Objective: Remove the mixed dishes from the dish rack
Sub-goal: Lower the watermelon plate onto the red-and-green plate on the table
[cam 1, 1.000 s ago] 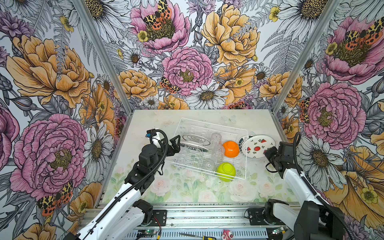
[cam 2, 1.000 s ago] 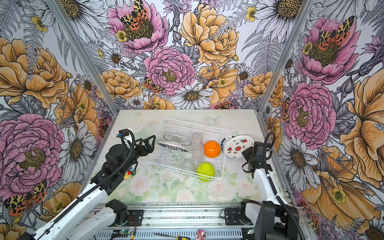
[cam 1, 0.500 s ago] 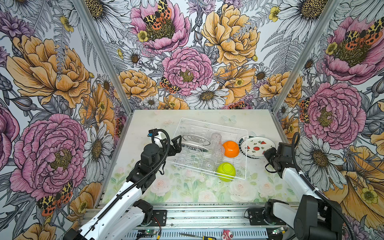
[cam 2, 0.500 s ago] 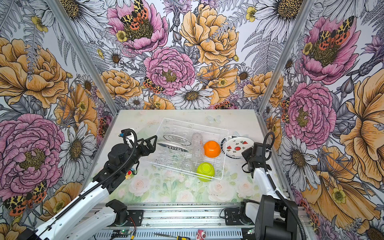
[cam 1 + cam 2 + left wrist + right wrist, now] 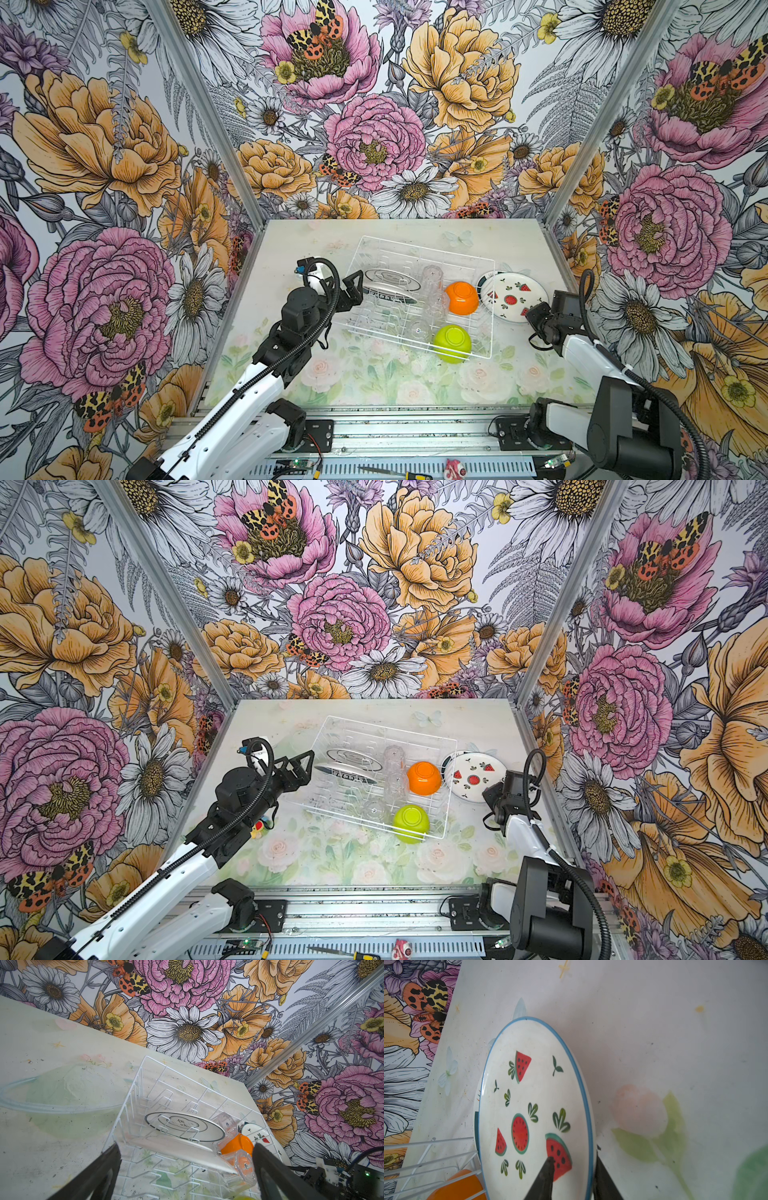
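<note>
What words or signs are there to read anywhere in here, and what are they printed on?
"食味", as best I can read it: middle of the ringed plate standing in the rack.
Dark printed marks on the tilted plate in front of it: too small to read.
Watermelon plate: only pictures, no words.

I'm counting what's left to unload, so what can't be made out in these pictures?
- Clear cups in the dish rack: both top views, transparent against the wires, count uncertain.
- Lower plate beneath the watermelon plate: right wrist view, covered, only a dark edge shows.
- Right gripper: fingertips straddle that plate's rim; contact unclear, the frame edge cuts them.
</note>
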You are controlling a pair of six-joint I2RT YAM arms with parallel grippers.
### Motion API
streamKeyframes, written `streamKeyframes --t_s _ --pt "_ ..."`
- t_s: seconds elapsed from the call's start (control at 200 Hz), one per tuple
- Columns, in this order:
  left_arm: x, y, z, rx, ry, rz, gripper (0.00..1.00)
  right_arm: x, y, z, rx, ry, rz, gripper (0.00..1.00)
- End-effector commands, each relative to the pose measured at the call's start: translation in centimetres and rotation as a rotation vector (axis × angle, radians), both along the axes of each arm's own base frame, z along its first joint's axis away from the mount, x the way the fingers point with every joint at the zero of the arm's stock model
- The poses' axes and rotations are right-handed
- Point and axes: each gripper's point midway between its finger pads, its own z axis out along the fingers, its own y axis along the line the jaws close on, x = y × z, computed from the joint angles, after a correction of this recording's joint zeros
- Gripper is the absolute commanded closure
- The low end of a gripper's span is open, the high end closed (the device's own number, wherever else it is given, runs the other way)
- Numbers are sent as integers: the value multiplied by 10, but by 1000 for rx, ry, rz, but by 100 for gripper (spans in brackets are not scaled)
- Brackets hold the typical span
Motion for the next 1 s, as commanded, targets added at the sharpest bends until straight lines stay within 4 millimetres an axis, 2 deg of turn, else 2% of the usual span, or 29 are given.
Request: streamKeyframes --t_s 0.0,0.35,0.821,0.926,0.996 --pt "-2 -1 17 -18 -49 -9 1 10 0 9 -2 -50 23 67" --pt "-4 1 18 -21 -57 -2 1 21 5 4 35 -37 62 66" --pt "-3 0 19 -18 -51 -4 1 46 11 15 71 -89 117 66" --pt "-2 1 18 -8 -41 2 1 46 13 13 78 -84 126 60" --pt "-1 2 14 9 -15 6 1 45 13 14 77 -87 128 50"
